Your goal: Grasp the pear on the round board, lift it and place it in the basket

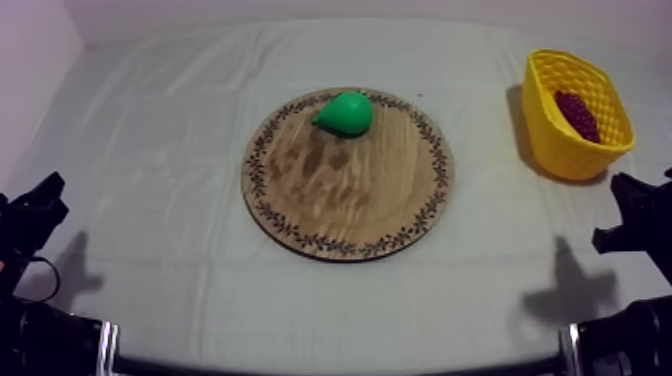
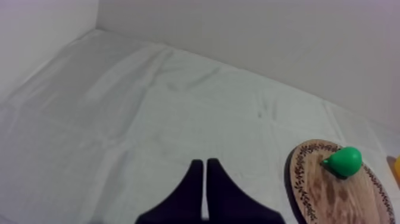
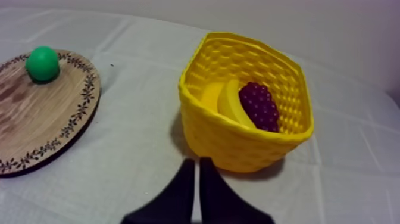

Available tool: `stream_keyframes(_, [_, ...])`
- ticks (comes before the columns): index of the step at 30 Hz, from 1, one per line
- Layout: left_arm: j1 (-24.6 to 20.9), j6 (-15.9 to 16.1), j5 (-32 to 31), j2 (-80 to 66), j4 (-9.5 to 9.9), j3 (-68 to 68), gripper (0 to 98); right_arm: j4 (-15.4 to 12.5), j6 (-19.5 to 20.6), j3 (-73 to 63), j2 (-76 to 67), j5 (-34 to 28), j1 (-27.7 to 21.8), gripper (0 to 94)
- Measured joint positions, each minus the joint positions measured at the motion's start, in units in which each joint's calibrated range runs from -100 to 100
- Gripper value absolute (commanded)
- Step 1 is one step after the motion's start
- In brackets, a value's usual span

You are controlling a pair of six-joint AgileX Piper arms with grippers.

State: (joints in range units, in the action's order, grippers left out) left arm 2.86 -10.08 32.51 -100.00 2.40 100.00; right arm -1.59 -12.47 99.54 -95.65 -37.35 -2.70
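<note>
Cloth (image 1: 150,200) grey-white, creased; wall (image 2: 268,36) pale | pear (image 1: 346,113) on board (image 1: 340,200) | basket (image 1: 565,150) far right | both jaws closed, empty

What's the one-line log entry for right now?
pear: on wooden board, near far rim | yellow basket: holds grapes, banana | left gripper: shut, empty | right gripper: shut, empty

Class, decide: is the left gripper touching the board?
Apart. The left wrist view shows bare cloth between the shut left gripper and the board.
</note>
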Motion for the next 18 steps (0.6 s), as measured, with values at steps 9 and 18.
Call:
stream_keyframes(9, [0.00,0.00,0.00,0.00,0.00,0.00,0.1,0.00,0.54,0.08,0.00,0.06,0.00,0.7])
stream_keyframes(18, [0.00,0.00,0.00,0.00,0.00,0.00,0.1,0.00,0.42,0.08,0.00,0.06,0.00,0.7])
